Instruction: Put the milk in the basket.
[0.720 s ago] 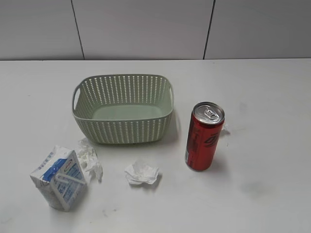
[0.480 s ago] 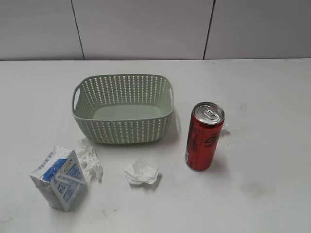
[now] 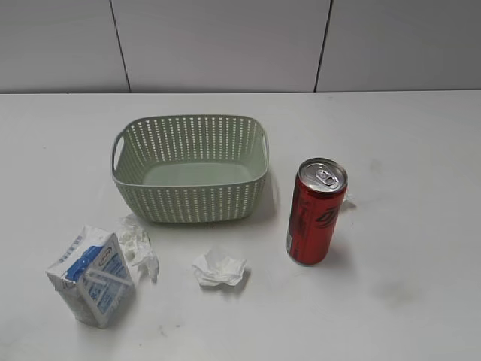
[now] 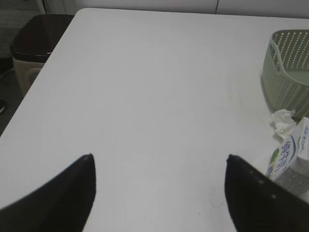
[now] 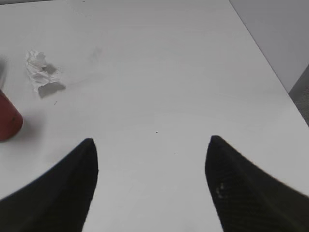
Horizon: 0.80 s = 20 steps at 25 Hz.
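Note:
The milk (image 3: 92, 275), a small white carton with blue printing and a straw on its side, stands at the table's front left. It also shows at the right edge of the left wrist view (image 4: 289, 154). The pale green perforated basket (image 3: 191, 201) stands behind it, mid-table, and looks empty; its corner shows in the left wrist view (image 4: 285, 72). My left gripper (image 4: 159, 157) is open over bare table, left of the milk. My right gripper (image 5: 150, 140) is open over bare table. Neither gripper shows in the exterior view.
A tall red drink can (image 3: 315, 212) stands right of the basket; its edge shows in the right wrist view (image 5: 8, 118). Crumpled white tissues lie beside the milk (image 3: 137, 246), in front of the basket (image 3: 219, 268) and behind the can (image 5: 42, 72). A dark bin (image 4: 34, 46) stands off the table's left edge.

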{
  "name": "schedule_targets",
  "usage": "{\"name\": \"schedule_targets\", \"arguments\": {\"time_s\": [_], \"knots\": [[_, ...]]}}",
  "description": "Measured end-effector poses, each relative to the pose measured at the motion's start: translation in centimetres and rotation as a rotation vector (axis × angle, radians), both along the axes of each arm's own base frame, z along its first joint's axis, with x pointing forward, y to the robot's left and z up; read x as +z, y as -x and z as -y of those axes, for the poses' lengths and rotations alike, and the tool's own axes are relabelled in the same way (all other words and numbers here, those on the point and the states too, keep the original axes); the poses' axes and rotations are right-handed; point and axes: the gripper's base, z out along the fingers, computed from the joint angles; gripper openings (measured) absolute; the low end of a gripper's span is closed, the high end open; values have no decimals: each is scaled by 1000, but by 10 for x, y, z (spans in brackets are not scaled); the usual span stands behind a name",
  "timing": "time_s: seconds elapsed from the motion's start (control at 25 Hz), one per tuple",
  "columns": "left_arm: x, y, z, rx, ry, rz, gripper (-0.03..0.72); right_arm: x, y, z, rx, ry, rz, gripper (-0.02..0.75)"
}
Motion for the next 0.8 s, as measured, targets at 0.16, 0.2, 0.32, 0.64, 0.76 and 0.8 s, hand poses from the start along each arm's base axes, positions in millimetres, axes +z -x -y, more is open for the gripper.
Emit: {"name": "schedule_targets", "arguments": {"time_s": [0.16, 0.2, 0.32, 0.64, 0.76, 0.8], "knots": [[13, -13, -1, 5, -7, 9, 630, 0, 0, 0, 0, 0, 0, 554], [17, -18, -1, 6, -7, 4, 630, 0, 0, 0, 0, 0, 0, 554], [26, -45, 0, 7, -11, -58, 630, 0, 0, 0, 0, 0, 0, 554], [33, -119, 14, -101, 22, -324, 630, 0, 0, 0, 0, 0, 0, 554], [34, -148, 27, -190, 24, -409, 629, 0, 0, 0, 0, 0, 0, 554], [35, -155, 32, -218, 21, -433, 629, 0, 0, 0, 0, 0, 0, 554]]}}
